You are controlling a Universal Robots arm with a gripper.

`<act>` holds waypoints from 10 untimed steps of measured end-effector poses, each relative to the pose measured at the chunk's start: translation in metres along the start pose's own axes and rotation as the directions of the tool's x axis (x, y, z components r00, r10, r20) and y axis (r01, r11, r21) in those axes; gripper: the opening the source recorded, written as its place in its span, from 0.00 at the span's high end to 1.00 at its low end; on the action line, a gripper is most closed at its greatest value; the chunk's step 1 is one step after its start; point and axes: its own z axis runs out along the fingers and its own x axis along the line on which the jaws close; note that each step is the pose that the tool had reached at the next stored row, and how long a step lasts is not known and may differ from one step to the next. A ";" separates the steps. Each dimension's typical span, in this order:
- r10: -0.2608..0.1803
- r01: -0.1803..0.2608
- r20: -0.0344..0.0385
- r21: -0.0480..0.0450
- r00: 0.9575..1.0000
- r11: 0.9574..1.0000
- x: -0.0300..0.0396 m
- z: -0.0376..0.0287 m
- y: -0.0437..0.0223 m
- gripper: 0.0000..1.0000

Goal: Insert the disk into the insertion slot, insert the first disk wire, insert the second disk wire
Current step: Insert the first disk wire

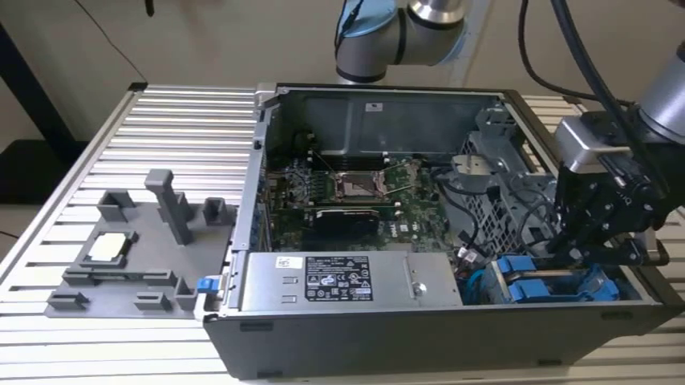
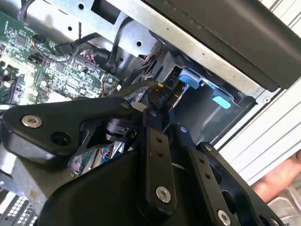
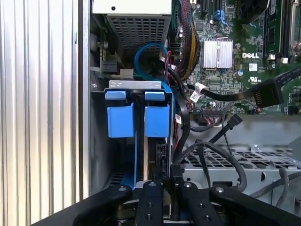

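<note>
The disk sits in the insertion slot (image 3: 128, 84), a grey drive cage at the case's front right corner. The disk's blue carrier tabs (image 3: 156, 120) show at the cage mouth, and also in the exterior view (image 1: 532, 289). In the exterior view my black gripper (image 1: 575, 255) hangs just above the cage. In both wrist views its fingers are shut on a black wire connector (image 2: 160, 97) with red and yellow leads. The gripper (image 3: 164, 182) holds that connector against the dark end of the disk (image 3: 159, 153) below the right-hand blue tab. How deep the plug sits is hidden by the fingers (image 2: 158, 155).
The grey power-supply box (image 1: 342, 281) lies along the case front. The motherboard (image 1: 354, 188) fills the middle. Black and blue cables (image 3: 197, 117) loop beside the cage. A grey fixture (image 1: 128, 257) stands on the slatted table at the exterior view's left. A person's hand (image 2: 278, 184) rests outside the case.
</note>
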 end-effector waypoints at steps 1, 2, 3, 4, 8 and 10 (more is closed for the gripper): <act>0.000 0.000 0.000 0.000 1.000 1.000 0.0001 0.0002 0.0000 0.81; 0.000 0.000 0.000 0.000 1.000 1.000 0.0001 0.0002 0.0000 0.81; 0.000 0.000 0.000 0.000 1.000 1.000 0.0001 0.0002 0.0000 0.81; 0.000 0.000 0.000 0.000 1.000 1.000 0.0001 0.0002 0.0000 0.81; 0.000 0.000 0.001 0.000 1.000 1.000 0.0000 0.0007 0.0000 0.73; 0.000 0.000 0.000 0.000 1.000 1.000 0.0000 -0.0018 0.0000 0.73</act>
